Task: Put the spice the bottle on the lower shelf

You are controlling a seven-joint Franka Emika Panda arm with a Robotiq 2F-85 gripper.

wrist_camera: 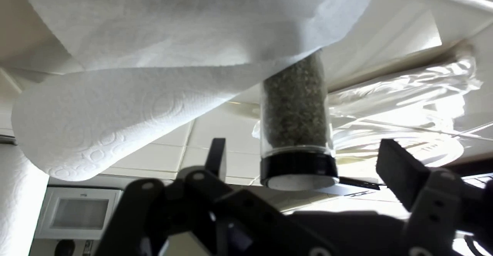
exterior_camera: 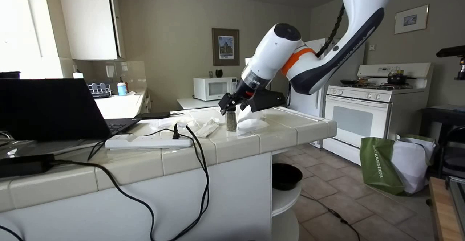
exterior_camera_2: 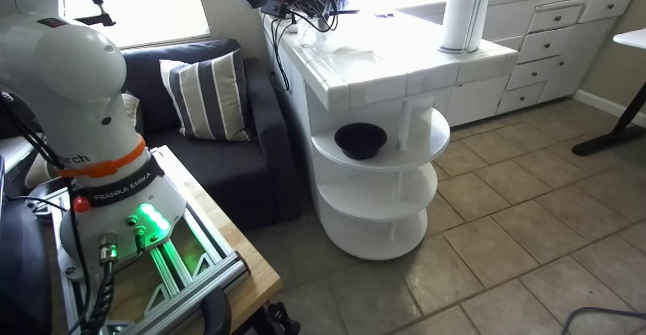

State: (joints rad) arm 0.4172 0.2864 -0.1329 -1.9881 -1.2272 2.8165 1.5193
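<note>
The spice bottle (exterior_camera: 231, 121) stands upright on the tiled white countertop, clear-sided with dark greenish contents and a black cap. My gripper (exterior_camera: 227, 106) is at its cap, tilted down from above. In the wrist view the spice bottle (wrist_camera: 296, 105) lies between the two fingers of my gripper (wrist_camera: 302, 157), which are open with gaps on both sides. A white paper sheet hides part of its base there. The white rounded shelf boards (exterior_camera_2: 376, 196) are stacked in the island's end, also visible in an exterior view (exterior_camera: 285, 201). Which one is the lower shelf I cannot tell.
A black bowl (exterior_camera_2: 361, 141) stands on the top board. White paper (exterior_camera: 250, 125) and a clear plastic packet (exterior_camera: 207, 127) lie beside the bottle. A power strip (exterior_camera: 149, 142) with cables and a laptop (exterior_camera: 54, 110) are nearby. A paper towel roll (exterior_camera_2: 465, 12) stands on the countertop.
</note>
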